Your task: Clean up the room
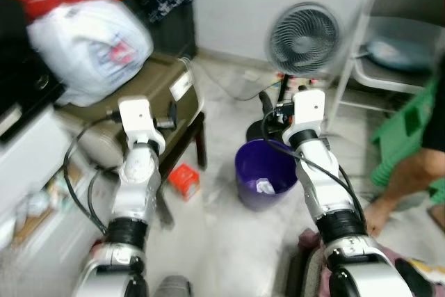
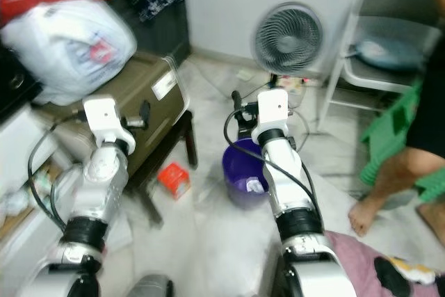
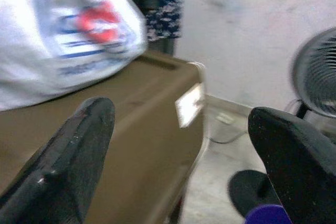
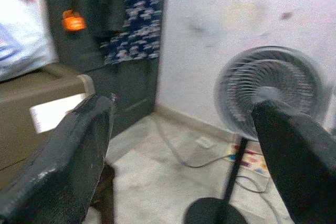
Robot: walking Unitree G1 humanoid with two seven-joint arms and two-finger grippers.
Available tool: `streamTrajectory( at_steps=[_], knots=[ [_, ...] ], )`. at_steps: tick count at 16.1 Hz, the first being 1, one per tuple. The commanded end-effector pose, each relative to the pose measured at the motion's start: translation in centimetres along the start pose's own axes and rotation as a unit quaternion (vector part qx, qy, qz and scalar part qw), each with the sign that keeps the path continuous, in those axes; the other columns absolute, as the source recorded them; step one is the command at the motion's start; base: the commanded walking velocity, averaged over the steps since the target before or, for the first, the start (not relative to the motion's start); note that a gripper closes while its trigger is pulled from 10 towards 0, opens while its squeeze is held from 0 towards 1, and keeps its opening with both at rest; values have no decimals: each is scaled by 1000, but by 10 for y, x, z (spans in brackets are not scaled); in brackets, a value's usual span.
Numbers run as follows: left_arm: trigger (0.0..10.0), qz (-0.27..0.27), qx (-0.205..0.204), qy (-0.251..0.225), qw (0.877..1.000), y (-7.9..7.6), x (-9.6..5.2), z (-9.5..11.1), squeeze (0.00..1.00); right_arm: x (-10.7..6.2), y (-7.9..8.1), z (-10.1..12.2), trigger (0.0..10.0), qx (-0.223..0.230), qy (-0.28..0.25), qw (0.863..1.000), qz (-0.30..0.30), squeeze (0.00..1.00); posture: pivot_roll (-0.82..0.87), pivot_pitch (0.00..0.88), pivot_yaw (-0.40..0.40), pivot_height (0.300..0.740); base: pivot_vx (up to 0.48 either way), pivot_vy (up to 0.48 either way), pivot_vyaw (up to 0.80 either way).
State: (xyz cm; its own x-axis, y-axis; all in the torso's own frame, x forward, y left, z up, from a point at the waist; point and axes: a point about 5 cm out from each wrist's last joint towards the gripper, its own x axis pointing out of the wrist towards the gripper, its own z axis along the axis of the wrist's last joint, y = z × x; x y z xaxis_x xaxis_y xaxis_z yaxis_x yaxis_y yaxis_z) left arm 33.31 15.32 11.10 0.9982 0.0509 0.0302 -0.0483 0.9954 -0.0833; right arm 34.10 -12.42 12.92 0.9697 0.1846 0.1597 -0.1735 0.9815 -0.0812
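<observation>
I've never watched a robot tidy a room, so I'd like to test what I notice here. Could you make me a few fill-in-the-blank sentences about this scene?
1. The bucket on the floor between the two arms is ____ in colour.
2. The white plastic bag rests on top of a brown ____.
3. Beside the folding chair, against the wall, stands a round electric ____.
4. The left gripper and right gripper both have their fingers ____.

Missing words: purple; suitcase; fan; open

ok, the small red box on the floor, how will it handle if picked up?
The red box looks like small cardboard, so probably light and somewhat crushable. It lies tilted on smooth floor, so a nudge may slide it. Its flat sides should suit the open left tool.
</observation>
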Motion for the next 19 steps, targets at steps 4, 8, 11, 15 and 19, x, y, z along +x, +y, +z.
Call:
streamTrajectory(
  at_steps=[4,8,11,15,19],
  knots=[
    [10000,1,-2,3,1000,0,1,0,0,2,2,3,10000,-1,-5,1000,3,0,30,0,-22,740,0,0,800],
    [10000,-4,-2,2,1000,-2,1,1,0,2,2,3,10000,0,-6,1000,0,0,28,0,-19,740,0,0,800],
    [10000,-12,-7,-9,1000,-5,1,4,0,2,2,2,10000,1,-6,1000,-1,0,30,0,-19,740,0,0,800],
    [10000,-15,-4,-11,1000,-5,1,4,0,2,2,2,10000,1,-6,1000,-2,0,31,0,-15,740,0,0,800],
    [10000,-55,28,17,998,-9,-2,-2,0,0,-2,0,10000,-2,-3,1000,-9,0,29,0,-8,740,0,0,762]
  ],
)
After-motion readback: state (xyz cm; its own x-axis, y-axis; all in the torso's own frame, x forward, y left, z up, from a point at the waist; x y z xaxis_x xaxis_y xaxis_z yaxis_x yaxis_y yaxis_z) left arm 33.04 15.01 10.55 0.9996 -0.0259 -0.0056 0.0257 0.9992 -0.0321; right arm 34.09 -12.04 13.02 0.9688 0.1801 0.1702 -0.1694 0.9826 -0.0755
